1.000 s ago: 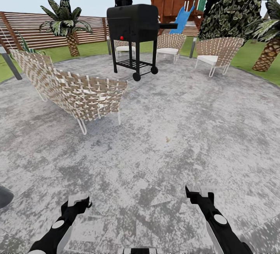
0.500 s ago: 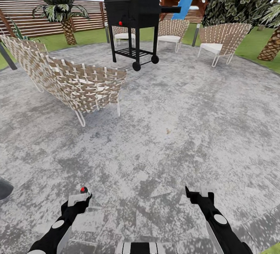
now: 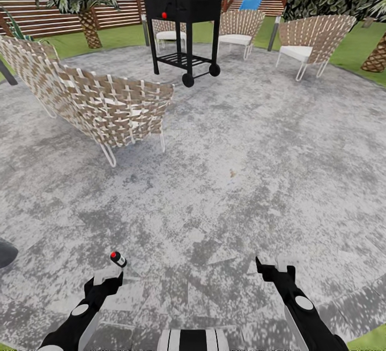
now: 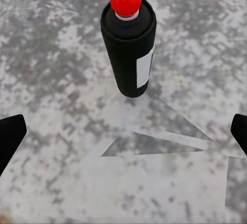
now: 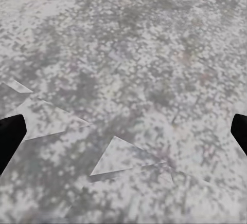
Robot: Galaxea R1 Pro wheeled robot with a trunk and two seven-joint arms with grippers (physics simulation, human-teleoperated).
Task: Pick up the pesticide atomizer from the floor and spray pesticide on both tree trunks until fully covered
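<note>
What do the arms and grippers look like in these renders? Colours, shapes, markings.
Both arms are glossy black with pale grey side panels and a round grey disc near the wrist. The left gripper and right gripper have angular black bodies ending in flat pale-grey fingers. No cables or lettering are visible. In the wrist views the fingertips look black.

Patio [image 3: 257,141]: mottled grey paving, round, with green lawn [image 3: 356,50] past its far edge.
Pesticide atomizer [image 3: 118,258]: small dark bottle with a red top, on the patio near its near edge, just ahead of my left gripper [image 3: 107,277], apart from it.
My right gripper [image 3: 276,266]: low over bare paving.
Woven sofa [image 3: 91,101]: left part of the patio.
Black grill [image 3: 182,13]: far side, on wheels.
Woven chairs [image 3: 313,37]: along the far edge.
Slat fence [image 3: 48,5]: behind the lawn.
</note>
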